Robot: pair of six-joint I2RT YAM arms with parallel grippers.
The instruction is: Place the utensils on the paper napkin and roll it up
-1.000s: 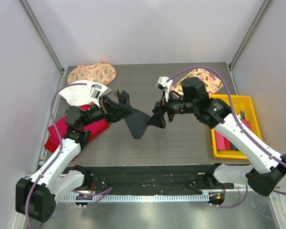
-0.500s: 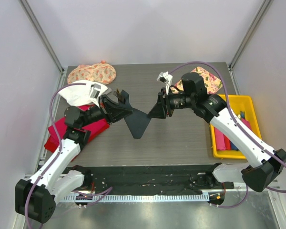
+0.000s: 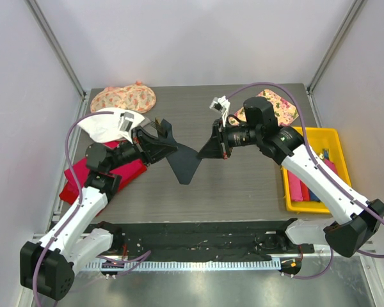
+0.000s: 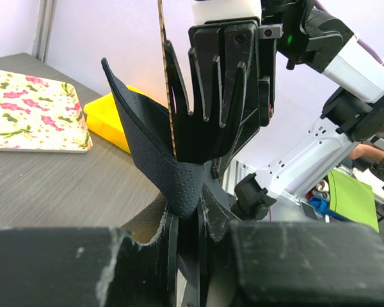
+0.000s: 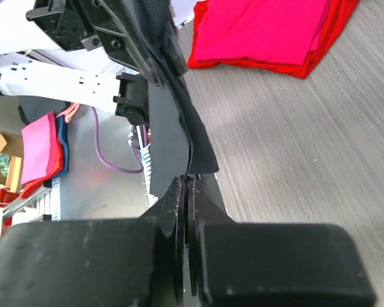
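Note:
The paper napkin (image 3: pixel 184 164) is a dark sheet held off the table between both arms, hanging to a point. My left gripper (image 3: pixel 159 144) is shut on its left side; in the left wrist view the napkin (image 4: pixel 150 144) folds up out of the gripper (image 4: pixel 189 214). A thin tan utensil (image 4: pixel 168 96) stands on edge inside that fold, and its brown tips (image 3: pixel 157 122) show from above. My right gripper (image 3: pixel 208 148) is shut on the napkin's right corner (image 5: pixel 169 137), jaws pressed together (image 5: pixel 185 184).
Red cloth (image 3: pixel 83 176) lies under the left arm, with a white item (image 3: pixel 109 125) behind it. A floral cloth sits at the back left (image 3: pixel 123 99) and a floral tray at the back right (image 3: pixel 276 105). A yellow bin (image 3: pixel 313 134) holding cloths stands at the right.
My right gripper shut on the napkin's right corner. The left gripper kept its grip and barely moved.

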